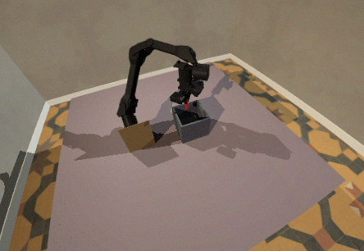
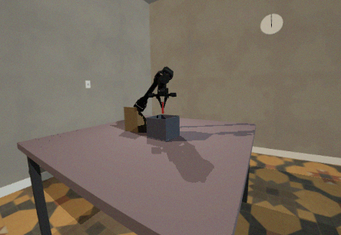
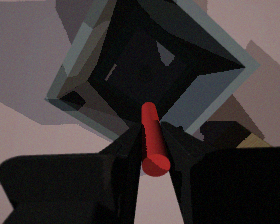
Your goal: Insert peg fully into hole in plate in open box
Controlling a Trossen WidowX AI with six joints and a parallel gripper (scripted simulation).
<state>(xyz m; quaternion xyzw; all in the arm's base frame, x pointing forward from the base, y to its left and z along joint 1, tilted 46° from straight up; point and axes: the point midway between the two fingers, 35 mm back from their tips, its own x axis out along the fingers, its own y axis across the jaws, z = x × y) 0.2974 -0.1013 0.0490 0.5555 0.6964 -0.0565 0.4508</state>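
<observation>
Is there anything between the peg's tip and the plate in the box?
Nothing that shows. In the wrist view the peg, shut in the pincer, points into the open box; below its tip lies only the dark plate, too shadowed to pick out the hole.

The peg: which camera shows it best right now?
The wrist view: the red peg fills the centre, clamped between the fingers, pointing into the open box. In the top and exterior views it's only a small red sliver under the gripper.

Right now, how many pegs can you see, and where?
1. The red peg is clamped upright in the tool, hanging just above the open box, not yet in the hole. The box's dark interior could hide others.
</observation>
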